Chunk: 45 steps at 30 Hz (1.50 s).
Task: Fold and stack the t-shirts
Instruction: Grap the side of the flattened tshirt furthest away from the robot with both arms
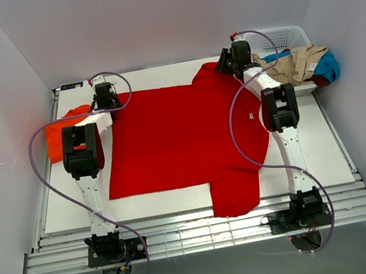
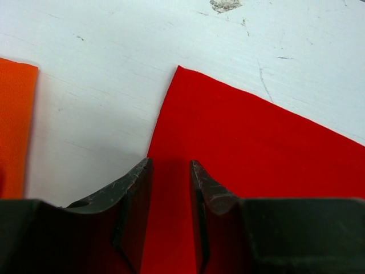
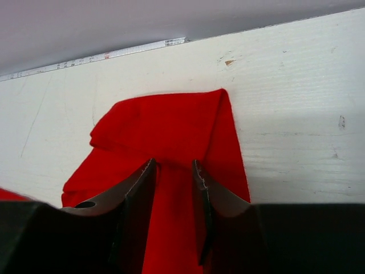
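Your red shirt (image 1: 176,138) is lying spread across the surface (image 1: 313,149) (near sleeve reaching past the front edge). Farther back, your left gripper (image 2: 171,165) is hanging released over its edge, near the orange shirt (image 1: 55,135). Your right gripper (image 3: 174,165) is straddling the far sleeve; I cannot tell whether it is grasping.

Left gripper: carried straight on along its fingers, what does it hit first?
Most likely the red t-shirt: the left gripper has its open fingers over the cloth near its corner. Past that corner lies only white table. Its height above the cloth is unclear.
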Tool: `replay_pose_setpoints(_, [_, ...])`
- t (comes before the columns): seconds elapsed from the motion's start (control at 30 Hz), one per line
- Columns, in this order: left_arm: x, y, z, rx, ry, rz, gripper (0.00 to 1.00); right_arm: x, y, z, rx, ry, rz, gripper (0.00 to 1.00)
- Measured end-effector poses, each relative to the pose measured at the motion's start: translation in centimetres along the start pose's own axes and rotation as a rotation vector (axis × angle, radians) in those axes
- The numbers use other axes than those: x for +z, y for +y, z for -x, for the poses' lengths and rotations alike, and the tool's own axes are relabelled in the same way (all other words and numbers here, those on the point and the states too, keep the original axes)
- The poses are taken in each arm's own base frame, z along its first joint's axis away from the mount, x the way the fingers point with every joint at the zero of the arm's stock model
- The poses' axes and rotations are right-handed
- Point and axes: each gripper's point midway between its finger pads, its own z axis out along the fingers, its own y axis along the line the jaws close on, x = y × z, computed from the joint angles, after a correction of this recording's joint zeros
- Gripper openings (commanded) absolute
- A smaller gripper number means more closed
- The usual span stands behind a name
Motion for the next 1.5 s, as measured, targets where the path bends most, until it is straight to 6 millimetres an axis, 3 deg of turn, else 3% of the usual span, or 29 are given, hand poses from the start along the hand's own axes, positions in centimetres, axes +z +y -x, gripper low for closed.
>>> replay_pose_setpoints(0.5, [0.2, 0.5, 0.4, -0.012, -0.007, -0.007, 0.42, 0.3, -0.7, 0.8, -0.008, -0.034, -0.033, 0.4])
replay_pose_setpoints(0.8, [0.3, 1.3, 0.4, -0.018, -0.005, 0.005, 0.42, 0.7, -1.2, 0.0, -0.005, -0.021, -0.039, 0.4])
replay_pose_setpoints(1.13, [0.4, 2.0, 0.3, -0.058, 0.003, -0.013, 0.42, 0.8, -1.4, -0.1, -0.006, -0.02, -0.043, 0.15])
replay_pose_setpoints(1.33, [0.8, 2.7, 2.1, -0.105, -0.016, -0.046, 0.42, 1.1, -1.5, -0.2, -0.008, -0.028, -0.04, 0.11])
replay_pose_setpoints(1.5, [1.9, 2.8, 6.7, -0.119, -0.096, -0.061, 0.4, 1.2, -1.5, -0.4, -0.012, -0.033, -0.037, 0.08])
